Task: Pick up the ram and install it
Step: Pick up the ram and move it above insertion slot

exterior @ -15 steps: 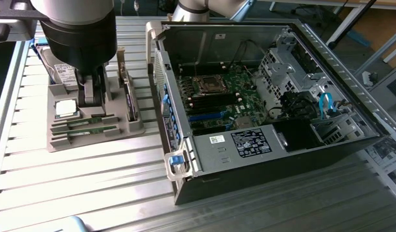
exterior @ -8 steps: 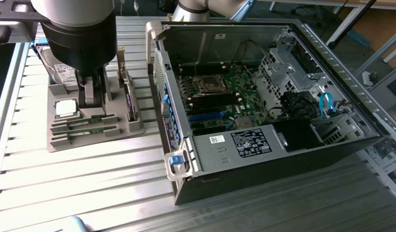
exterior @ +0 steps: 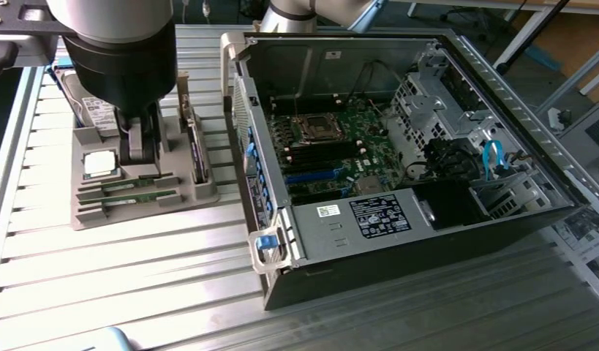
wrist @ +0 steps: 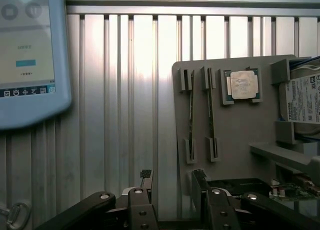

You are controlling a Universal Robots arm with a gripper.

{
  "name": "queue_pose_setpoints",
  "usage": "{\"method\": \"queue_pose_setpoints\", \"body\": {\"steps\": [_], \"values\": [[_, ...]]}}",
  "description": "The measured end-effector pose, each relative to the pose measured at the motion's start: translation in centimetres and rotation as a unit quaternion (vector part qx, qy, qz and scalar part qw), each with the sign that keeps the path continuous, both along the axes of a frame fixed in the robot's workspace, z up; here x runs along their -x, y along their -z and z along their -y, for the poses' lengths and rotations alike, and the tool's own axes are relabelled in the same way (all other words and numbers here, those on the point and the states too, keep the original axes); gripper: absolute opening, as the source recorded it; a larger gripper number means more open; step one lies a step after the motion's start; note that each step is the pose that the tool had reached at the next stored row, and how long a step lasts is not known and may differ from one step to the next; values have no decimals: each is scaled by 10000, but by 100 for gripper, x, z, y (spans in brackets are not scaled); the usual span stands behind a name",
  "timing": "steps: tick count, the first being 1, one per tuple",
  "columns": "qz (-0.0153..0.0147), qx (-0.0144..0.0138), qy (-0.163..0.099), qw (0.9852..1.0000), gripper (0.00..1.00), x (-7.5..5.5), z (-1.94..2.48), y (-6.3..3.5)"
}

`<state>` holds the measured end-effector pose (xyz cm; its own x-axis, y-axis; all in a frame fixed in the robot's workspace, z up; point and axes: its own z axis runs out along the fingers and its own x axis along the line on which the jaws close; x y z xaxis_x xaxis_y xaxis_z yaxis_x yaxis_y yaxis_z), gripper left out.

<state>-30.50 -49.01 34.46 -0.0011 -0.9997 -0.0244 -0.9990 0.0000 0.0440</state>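
Gripper (wrist: 172, 176) on my arm, over a grey moulded parts holder (wrist: 240, 135) that sits on a ribbed aluminium table (wrist: 120, 100). Its two black fingers (wrist: 146, 176) stand apart.

Ahead of the gap between them is the ram (wrist: 191, 110), a long thin green circuit-board stick. It sits on edge between slotted posts in the holder, and its long axis runs straight away from the fingers. A second green stick (wrist: 210, 110) lies parallel just beside it, ahead of one finger.

Past that stick I see a square silver processor chip (wrist: 243, 84), then a silver hard drive with a white label (wrist: 302, 102). On the fingers' other side there is bare table as far as a pale blue-framed touchscreen tablet (wrist: 25, 50).

An open black computer case (exterior: 309, 62) stands close to the holder, on the exterior view's right.
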Motion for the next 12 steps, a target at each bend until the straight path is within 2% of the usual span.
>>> {"method": "queue_pose_setpoints", "body": {"steps": [12], "values": [[0, 0, 0, 10000, 44, 0, 0, 30]]}}
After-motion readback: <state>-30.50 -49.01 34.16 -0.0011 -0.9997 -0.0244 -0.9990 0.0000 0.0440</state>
